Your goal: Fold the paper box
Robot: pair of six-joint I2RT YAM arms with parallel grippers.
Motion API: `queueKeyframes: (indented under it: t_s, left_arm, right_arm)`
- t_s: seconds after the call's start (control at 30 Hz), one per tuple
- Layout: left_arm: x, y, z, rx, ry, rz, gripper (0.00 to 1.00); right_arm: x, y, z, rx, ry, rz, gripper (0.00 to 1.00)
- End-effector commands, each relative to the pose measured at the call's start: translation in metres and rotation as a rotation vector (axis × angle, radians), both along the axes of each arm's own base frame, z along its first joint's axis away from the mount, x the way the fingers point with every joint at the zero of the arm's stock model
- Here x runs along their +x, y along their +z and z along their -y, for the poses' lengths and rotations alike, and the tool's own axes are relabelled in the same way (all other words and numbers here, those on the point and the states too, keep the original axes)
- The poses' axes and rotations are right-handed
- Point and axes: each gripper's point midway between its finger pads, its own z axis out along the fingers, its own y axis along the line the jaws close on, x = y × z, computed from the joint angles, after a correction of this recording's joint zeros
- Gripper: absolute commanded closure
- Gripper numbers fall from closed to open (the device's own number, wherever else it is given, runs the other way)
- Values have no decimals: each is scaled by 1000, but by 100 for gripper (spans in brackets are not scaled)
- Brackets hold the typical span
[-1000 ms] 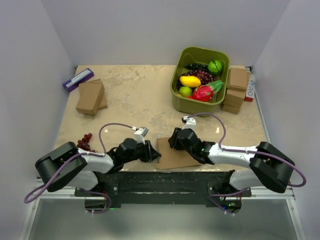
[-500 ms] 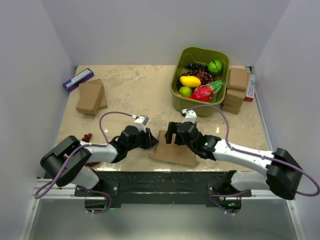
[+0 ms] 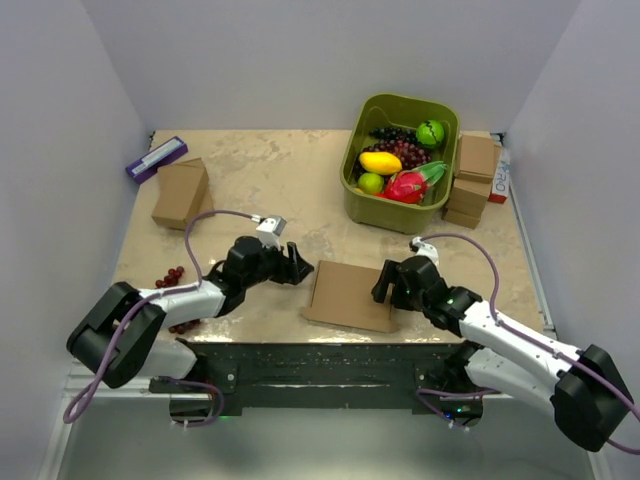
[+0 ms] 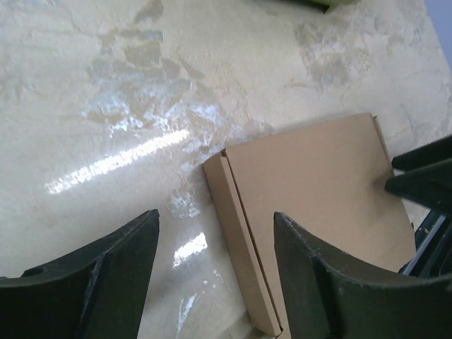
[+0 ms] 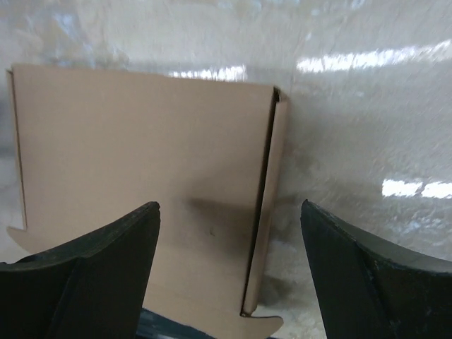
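Box: I see the plain brown flat cardboard mailer box [image 3: 348, 295] lying flat on the beige marbled tabletop [image 3: 260, 190], close to the near edge, between my two arms.
Flap: a narrow folded side flap [image 5: 270, 176] runs along the box's right edge, not quite flush with the top panel.
Left gripper [image 3: 297, 268]: spread wide and holding nothing, low over the tabletop just beside the box's left edge.
Right gripper [image 3: 385, 285]: also wide and empty, its fingers straddling the flap side of the box; I cannot tell whether it touches the cardboard.
Beyond: an olive-green plastic bin [image 3: 392, 216] of fruit sits well apart, at the far right.
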Motion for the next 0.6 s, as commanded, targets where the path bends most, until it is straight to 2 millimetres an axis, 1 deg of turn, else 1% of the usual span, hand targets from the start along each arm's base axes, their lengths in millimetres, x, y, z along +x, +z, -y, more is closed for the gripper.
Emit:
queueKeyframes:
  t_s: [0.0, 0.13, 0.17, 0.23, 0.27, 0.3, 0.37, 0.4, 0.43, 0.47, 0.5, 0.53, 0.57]
  left_arm:
    - [13, 44, 3, -77, -28, 89, 25]
    - [10, 50, -1, -83, -26, 95, 23]
    - [9, 49, -2, -81, -28, 85, 22]
    - [11, 53, -7, -89, -20, 78, 22]
    - [9, 57, -7, -107, -33, 68, 22]
    - [12, 63, -13, -119, -18, 76, 22]
    - [11, 68, -19, -129, -10, 72, 21]
    - [12, 75, -23, -135, -3, 92, 21]
    - [11, 78, -24, -133, -7, 99, 21]
    - [9, 77, -25, -123, -16, 95, 20]
    - [8, 79, -27, -123, -18, 96, 20]
    - [7, 79, -27, -123, -24, 94, 20]
    - [4, 79, -27, -128, -37, 89, 19]
  right_arm:
    - [-9, -2, -14, 97, 21, -48, 20]
    - [-15, -12, -9, 125, -9, -63, 25]
    - [-17, -16, -11, 149, -2, -69, 29]
    - [-18, -21, -16, 184, 6, -80, 34]
    - [-20, -28, -18, 204, 14, -95, 36]
    - [-22, -31, -20, 210, 20, -105, 42]
    - [-20, -38, -21, 233, 11, -103, 49]
    - [-26, -42, -26, 255, 37, -135, 55]
    - [-25, -43, -29, 278, 36, -137, 58]
    - [-22, -43, -31, 307, 37, -120, 61]
    - [-26, -48, -35, 324, 55, -150, 63]
    - [-26, -49, -37, 339, 56, -156, 69]
    - [-22, -45, -43, 365, 73, -136, 72]
